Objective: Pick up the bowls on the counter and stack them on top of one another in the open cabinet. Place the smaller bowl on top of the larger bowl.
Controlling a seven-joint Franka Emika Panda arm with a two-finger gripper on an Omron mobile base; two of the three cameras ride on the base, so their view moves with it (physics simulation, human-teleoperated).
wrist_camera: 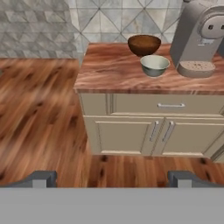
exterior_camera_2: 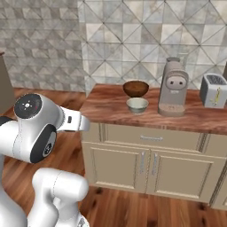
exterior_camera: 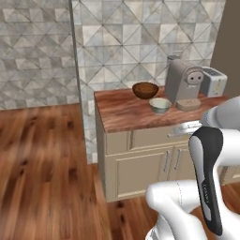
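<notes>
So both bowls are sitting on the reddish-brown wood-grain desk (wrist_camera: 113,70): the deep glossy dark brown bowl (wrist_camera: 144,44) at the back, and the smaller pale whitish-grey bowl (wrist_camera: 154,65) just in front of it, close enough that they look nearly touching. That's my main worry. Going for the brown one first means reaching over the pale one, and a finger could clip its rim and shove it toward the desk edge. The thick rim on the brown bowl could also slip out of a shallow pinch.

The end effector (wrist_camera: 111,177) is well back from the desk, spread fully wide with nothing in it.

Right beside the bowls stands a grey pod coffee machine (wrist_camera: 199,35), which crowds the approach from that side. A white toaster (exterior_camera_2: 213,90) sits further along, out of the way.
</notes>
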